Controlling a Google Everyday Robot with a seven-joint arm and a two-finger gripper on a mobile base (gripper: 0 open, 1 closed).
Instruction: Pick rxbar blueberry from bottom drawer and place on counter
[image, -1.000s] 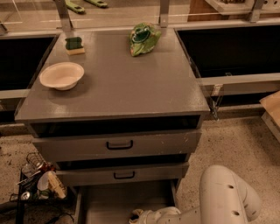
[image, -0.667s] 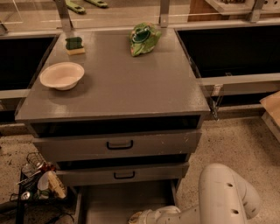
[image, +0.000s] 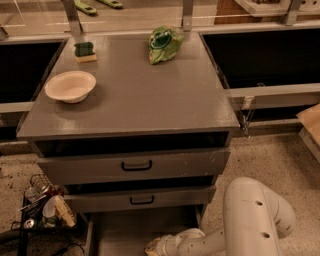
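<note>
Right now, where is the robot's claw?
The claw sits bottom centre of the camera view, down in the open bottom drawer, beneath the two handled drawers.

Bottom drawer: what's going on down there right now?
The bottom drawer is pulled open, and the robot's arm bends down so its hand sits low in it at the picture's lower edge. No rxbar blueberry shows, in the drawer or on the counter, which holds a bowl, a green chip bag and a sponge.
</note>
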